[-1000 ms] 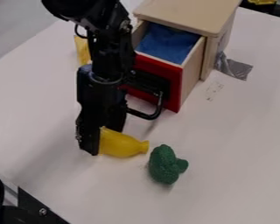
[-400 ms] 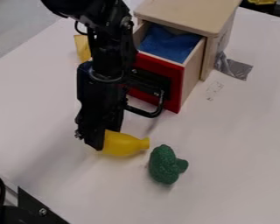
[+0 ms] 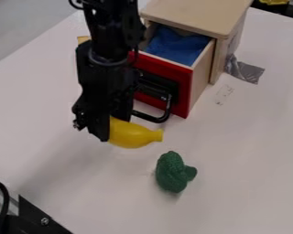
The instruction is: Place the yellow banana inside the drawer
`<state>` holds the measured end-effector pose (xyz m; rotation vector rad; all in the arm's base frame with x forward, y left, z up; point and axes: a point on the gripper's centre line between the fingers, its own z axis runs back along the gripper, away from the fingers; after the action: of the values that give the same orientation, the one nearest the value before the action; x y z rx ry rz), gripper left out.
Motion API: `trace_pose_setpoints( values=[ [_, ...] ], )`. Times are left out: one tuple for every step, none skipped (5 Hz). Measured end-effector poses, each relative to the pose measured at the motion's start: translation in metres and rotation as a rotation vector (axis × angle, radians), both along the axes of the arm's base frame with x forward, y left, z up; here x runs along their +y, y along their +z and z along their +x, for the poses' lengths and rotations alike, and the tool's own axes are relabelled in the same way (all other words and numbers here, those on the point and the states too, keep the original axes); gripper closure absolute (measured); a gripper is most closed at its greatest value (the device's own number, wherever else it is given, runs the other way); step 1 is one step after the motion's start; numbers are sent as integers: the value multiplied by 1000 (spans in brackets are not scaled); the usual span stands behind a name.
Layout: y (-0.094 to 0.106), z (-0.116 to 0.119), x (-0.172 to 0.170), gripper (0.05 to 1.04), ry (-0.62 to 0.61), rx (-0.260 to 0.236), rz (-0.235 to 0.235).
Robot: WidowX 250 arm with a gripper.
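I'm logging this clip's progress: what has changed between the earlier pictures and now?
The banana and the gripper have moved up the view and slightly right, apparently a lift. The banana was already gripped; nothing was let go. The green object stayed put, and the drawer is still open.

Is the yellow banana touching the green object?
Apart. In the camera view, a strip of white table shows between the banana and the green object.

A black gripper (image 3: pixel 117 127) holds a yellow banana (image 3: pixel 134 134) in front of the open drawer (image 3: pixel 166 86) with a red front. Blue cloth (image 3: pixel 177 45) lies inside the drawer; green broccoli (image 3: pixel 173 172) sits on the table (image 3: pixel 246 155).
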<state>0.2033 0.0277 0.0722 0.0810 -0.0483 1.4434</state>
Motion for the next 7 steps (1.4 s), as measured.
trace_pose_setpoints(
  values=[
    [26, -5, -5, 575, -54, -52, -23],
    [49, 5, -14, 575, -121, -66, -73],
    [62, 40, -28, 575, -280, -6, -107],
    [63, 78, -32, 575, -321, 23, -115],
    [52, 108, -31, 575, -326, 37, -108],
    [46, 128, -29, 575, -320, 32, -98],
    [42, 143, -20, 575, -289, 22, -86]
  ],
)
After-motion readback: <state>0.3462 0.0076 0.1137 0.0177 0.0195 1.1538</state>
